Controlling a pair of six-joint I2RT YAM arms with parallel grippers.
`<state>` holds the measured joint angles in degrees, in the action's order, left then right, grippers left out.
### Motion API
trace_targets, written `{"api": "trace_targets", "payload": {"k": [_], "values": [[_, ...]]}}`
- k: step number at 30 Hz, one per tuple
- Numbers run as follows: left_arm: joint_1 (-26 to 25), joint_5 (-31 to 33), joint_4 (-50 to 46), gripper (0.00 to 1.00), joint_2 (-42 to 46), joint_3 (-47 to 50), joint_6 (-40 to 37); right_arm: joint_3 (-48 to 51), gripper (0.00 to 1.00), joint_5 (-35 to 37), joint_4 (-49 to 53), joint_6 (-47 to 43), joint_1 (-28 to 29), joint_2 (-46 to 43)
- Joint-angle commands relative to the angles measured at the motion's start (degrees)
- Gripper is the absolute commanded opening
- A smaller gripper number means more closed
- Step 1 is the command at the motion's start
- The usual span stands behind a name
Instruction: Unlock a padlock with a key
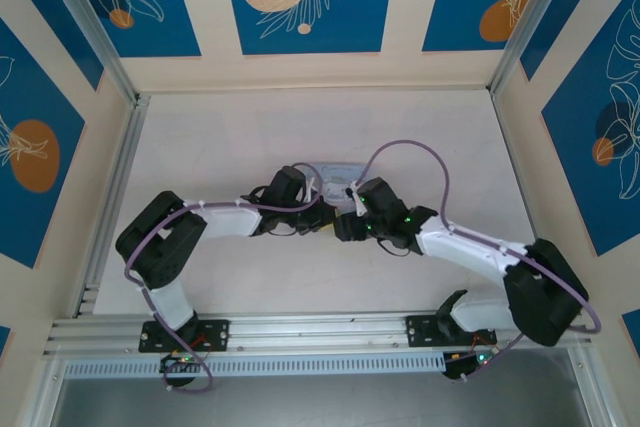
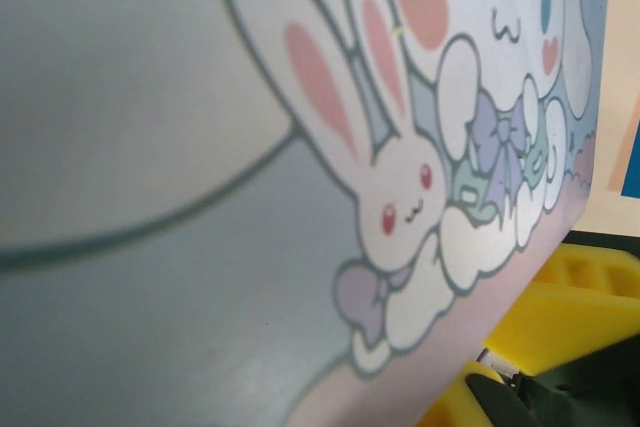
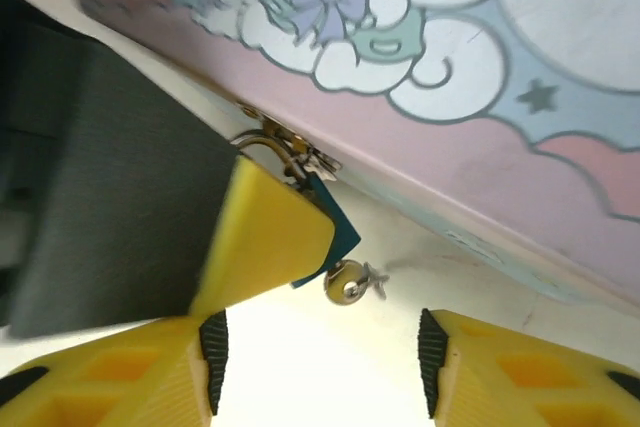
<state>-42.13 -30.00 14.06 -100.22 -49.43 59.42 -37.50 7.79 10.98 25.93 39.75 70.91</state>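
The padlock (image 3: 333,231) is a small blue body whose brass shackle (image 3: 262,141) hooks into the clasp on the pale blue cartoon tin (image 3: 470,97). A yellow finger (image 3: 262,237) of my left gripper (image 1: 322,215) lies over the padlock's face and seems to pinch it; the other finger is hidden behind. The key (image 3: 347,283) sticks out of the padlock's lower end, its round silvery head showing. My right gripper (image 3: 320,352) is open just below the key, its black pads (image 3: 212,347) well apart and touching nothing. The left wrist view looks close onto the tin's lid (image 2: 250,197).
The tin (image 1: 336,171) lies at the middle of the white table, just beyond where both arms meet. A purple cable (image 1: 420,152) loops above the right arm. Patterned walls and aluminium rails (image 1: 105,217) border the table.
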Motion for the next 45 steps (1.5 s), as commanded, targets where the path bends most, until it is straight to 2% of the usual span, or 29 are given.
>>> {"api": "trace_targets", "payload": {"k": [1,4,8,12,21,27,32,36,40,45], "values": [[-0.1,-2.4,-0.9,0.00,-0.1,-0.1,-0.7,2.9,0.58,-7.4,-2.0,4.7,-3.3,-4.7],[-0.2,-2.3,-1.5,0.03,-0.5,-0.3,-1.4,4.1,0.61,-10.2,-3.2,7.5,-5.2,-6.6],[-0.2,-2.3,-2.4,0.26,-0.6,-0.2,-2.1,4.8,0.68,-11.3,-5.3,10.3,-5.5,-5.8],[-0.2,-2.0,-2.9,0.41,0.4,0.6,-2.6,6.4,0.69,-12.4,-9.0,12.9,-5.5,-3.7],[0.3,0.7,-8.3,0.58,9.1,3.3,-5.7,7.7,0.69,-12.9,-13.9,15.6,-5.6,0.4],[2.2,3.7,-13.0,0.72,16.4,4.5,-7.5,4.7,0.69,-13.4,-14.3,14.2,-8.0,4.7],[3.4,5.8,-15.9,0.78,18.9,3.5,-8.6,-0.8,0.68,-15.0,-14.2,11.9,-11.2,10.2],[4.2,6.7,-15.8,0.82,18.9,2.9,-8.5,-2.6,0.67,-17.3,-14.2,9.6,-11.8,10.8],[5.0,8.1,-15.1,0.84,18.3,2.7,-8.0,0.8,0.63,-17.6,-15.5,10.0,-11.5,8.2],[6.2,8.6,-14.1,0.85,16.9,2.2,-7.6,7.1,0.52,-15.7,-18.4,11.8,-10.1,5.8]]}}
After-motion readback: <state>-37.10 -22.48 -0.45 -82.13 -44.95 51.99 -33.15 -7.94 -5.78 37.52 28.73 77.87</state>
